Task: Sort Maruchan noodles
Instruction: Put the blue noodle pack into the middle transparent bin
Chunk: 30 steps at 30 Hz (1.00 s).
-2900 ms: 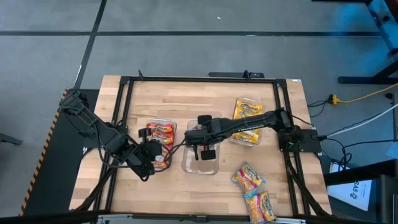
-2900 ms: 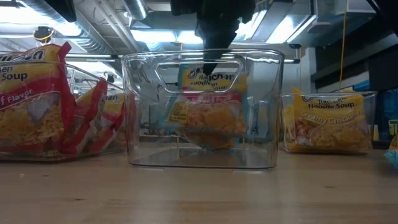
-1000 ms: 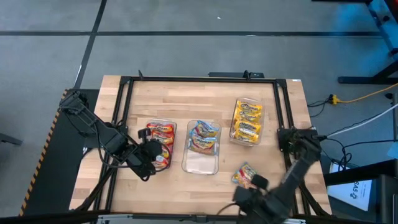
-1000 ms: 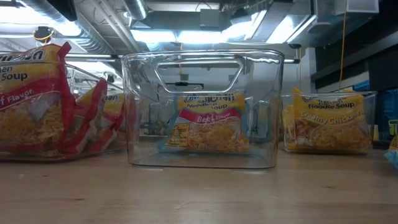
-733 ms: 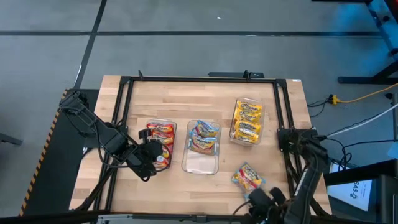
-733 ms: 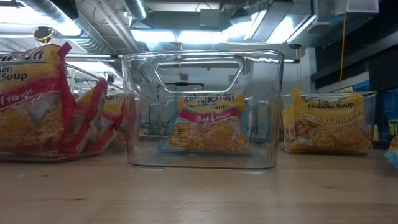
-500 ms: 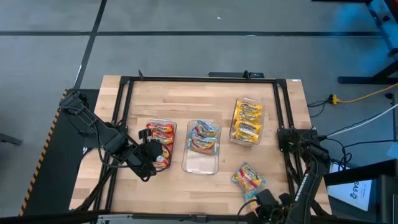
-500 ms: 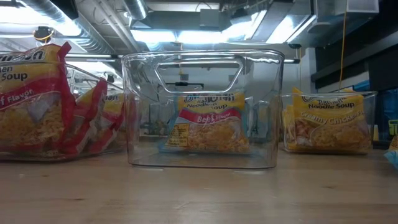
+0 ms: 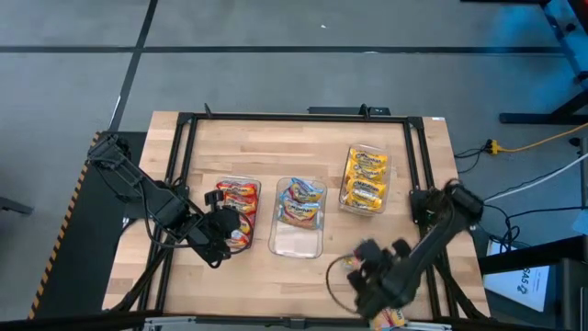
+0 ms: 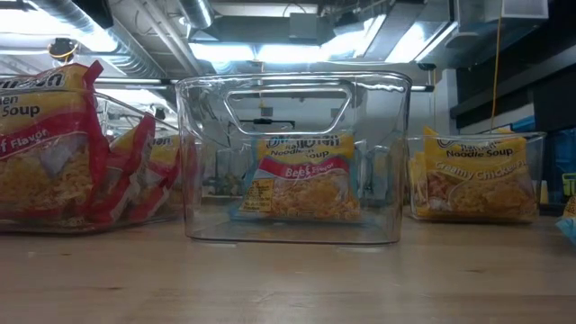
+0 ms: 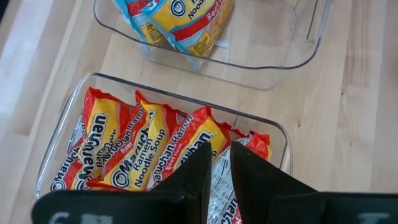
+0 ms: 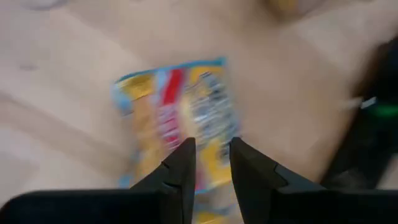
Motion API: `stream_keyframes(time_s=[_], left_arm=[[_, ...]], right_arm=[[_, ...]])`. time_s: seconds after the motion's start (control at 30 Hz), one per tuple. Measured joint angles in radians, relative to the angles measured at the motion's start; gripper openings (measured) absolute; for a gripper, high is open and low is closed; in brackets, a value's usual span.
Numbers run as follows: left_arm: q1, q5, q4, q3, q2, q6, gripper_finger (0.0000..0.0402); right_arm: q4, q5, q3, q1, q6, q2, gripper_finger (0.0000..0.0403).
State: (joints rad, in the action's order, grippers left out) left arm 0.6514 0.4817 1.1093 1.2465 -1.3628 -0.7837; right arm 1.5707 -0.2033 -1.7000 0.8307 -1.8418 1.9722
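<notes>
Three clear trays stand in a row. The left tray [image 9: 220,188] holds red Maruchan packets [image 11: 137,149], the middle tray [image 9: 296,244] blue-edged ones [image 10: 301,175] at its far end, the right tray [image 9: 347,188] yellow ones [image 10: 472,175]. A loose blue-edged packet [image 12: 180,106] lies flat on the table near the front right. My right gripper [image 9: 366,276] hovers over it, open by a narrow gap [image 12: 212,146], touching nothing. My left gripper [image 9: 225,237] waits over the left tray's near right corner, its fingers [image 11: 219,152] a narrow gap apart above the red packets.
A second loose packet [image 9: 393,319] peeks out under my right arm at the table's near edge. A black frame [image 9: 294,118] runs around the wooden tabletop. Bare wood lies in front of the trays [image 10: 288,279] and along the far side.
My right gripper has swung from the table's near edge toward the far left, over the loose packets, sinking and rolling its wrist as it went. The packets and trays lie as before.
</notes>
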Motion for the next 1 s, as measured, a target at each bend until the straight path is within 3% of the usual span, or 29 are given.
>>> stream_keyframes(time_s=[0.17,0.3,0.4,0.5,0.63,0.83,1.0], left_arm=[[0.000,0.000,0.004,0.000,0.000,0.001,0.0053],[0.000,0.000,0.005,0.000,0.000,0.008,0.0053],[0.000,0.000,0.006,0.000,0.000,0.008,0.0053],[0.000,0.000,0.006,0.000,0.000,0.008,0.0053],[0.000,-0.001,0.006,0.000,0.000,0.008,0.0053],[0.000,-0.007,0.005,0.000,0.000,0.003,0.0053],[0.000,-0.018,0.005,0.000,0.000,0.002,0.0053]], right_arm=[[0.001,0.012,0.184,-0.030,0.089,-0.215,0.0096],[-0.025,0.064,0.337,-0.016,0.010,-0.399,0.0096],[-0.163,0.080,0.462,0.017,-0.050,-0.531,0.0096],[-0.407,0.030,0.596,0.048,-0.069,-0.613,0.0096],[-0.654,-0.011,0.725,0.053,-0.063,-0.637,0.0096],[-0.663,0.024,0.834,0.053,-0.111,-0.605,0.0106],[-0.828,0.020,0.885,0.053,-0.107,-0.600,0.0125]])
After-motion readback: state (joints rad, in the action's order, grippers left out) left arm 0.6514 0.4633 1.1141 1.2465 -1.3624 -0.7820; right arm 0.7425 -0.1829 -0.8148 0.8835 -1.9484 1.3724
